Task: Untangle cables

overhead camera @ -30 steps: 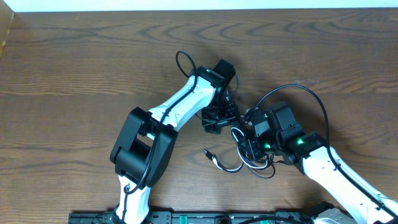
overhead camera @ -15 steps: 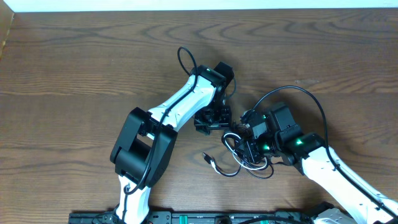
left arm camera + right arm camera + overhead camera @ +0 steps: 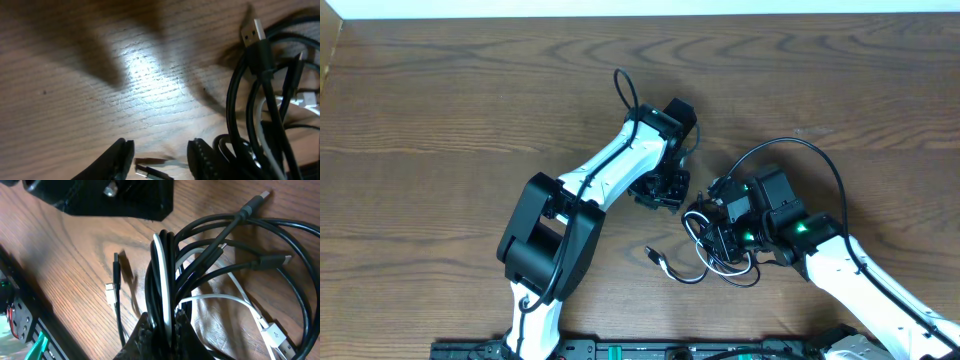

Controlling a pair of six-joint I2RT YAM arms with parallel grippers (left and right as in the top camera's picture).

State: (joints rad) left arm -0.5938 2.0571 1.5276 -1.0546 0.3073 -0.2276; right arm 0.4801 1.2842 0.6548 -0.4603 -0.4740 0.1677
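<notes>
- Holding the tangle, the right claw is clenched on the cables, its fingers pinching several black loops and one white strand together where they rise from the tabletop.
- Beyond the right claw the loops fan out and cross one another. A black cord ending in a USB plug lies over the top of them, and the white cord threads beneath the black ones.
- Just beside the right claw, toward the far edge, the left claw hovers low and is released: its jaws stand apart and clamp nothing, with a small plug tip lying between them.
- Progress, as I judge it, is slight. No cord lies separate, and only a short tail trails out from the right claw toward the arm bases.
- What is left is to draw each cord out of the loops, one at a time, and lay them well apart.
</notes>
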